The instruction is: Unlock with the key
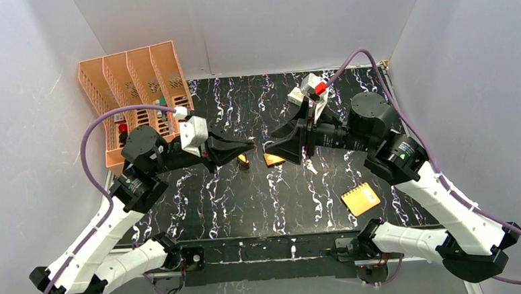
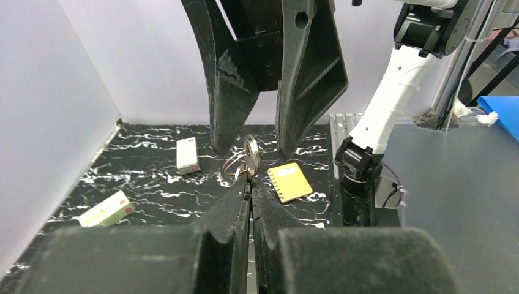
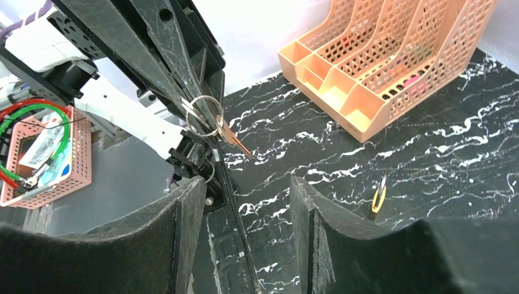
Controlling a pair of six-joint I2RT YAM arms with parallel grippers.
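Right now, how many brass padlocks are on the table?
1. A small yellow-and-black tool lies by the tip of the left gripper. The padlock sits just beside it, partly under the right gripper. More could be hidden beneath them.

Overhead; opposed wrist close-ups, key common

The left gripper pinched the key with jaws shut tight. The right gripper hung just above it, jaws apart. A yellow notepad lay nearby.
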